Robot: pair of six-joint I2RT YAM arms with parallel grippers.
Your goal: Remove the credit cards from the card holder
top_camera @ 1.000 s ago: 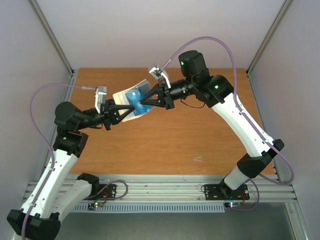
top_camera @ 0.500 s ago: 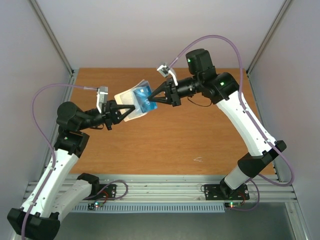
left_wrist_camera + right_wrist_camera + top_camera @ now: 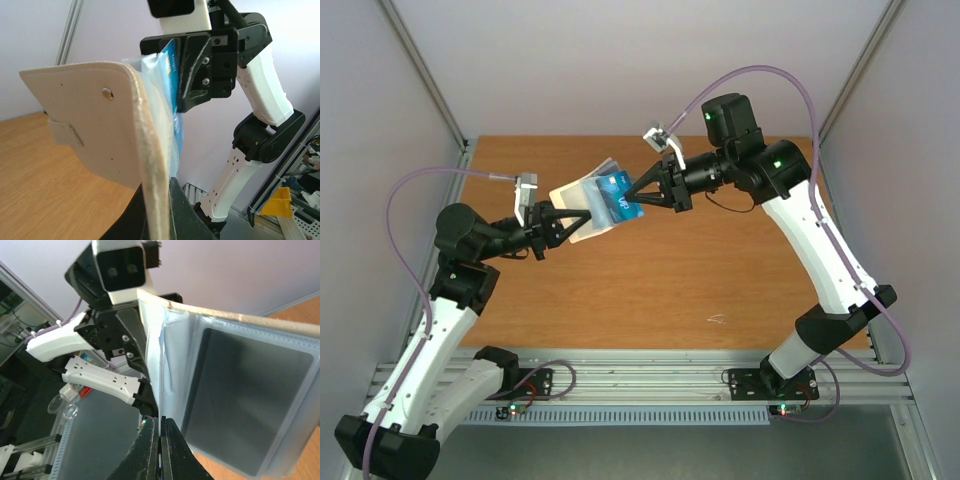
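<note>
My left gripper (image 3: 563,224) is shut on the card holder (image 3: 582,205), a pale beige-rimmed bifold held open above the table; its beige outer panel fills the left wrist view (image 3: 100,130). My right gripper (image 3: 633,197) is shut on the bright blue credit card (image 3: 617,196), which sticks partly out of the holder's clear sleeve. In the right wrist view the card is edge-on between my closed fingers (image 3: 161,410), and a black card (image 3: 240,405) sits in a clear pocket of the holder (image 3: 280,325). The teal-green card is hidden.
The wooden table (image 3: 720,280) lies below both grippers, with a small pale scrap (image 3: 717,320) near its front. Grey walls and slanted frame rails (image 3: 425,90) stand at the sides.
My right gripper has moved right and slightly up, drawing the blue card further out of the holder. The left gripper holds the holder nearly still.
</note>
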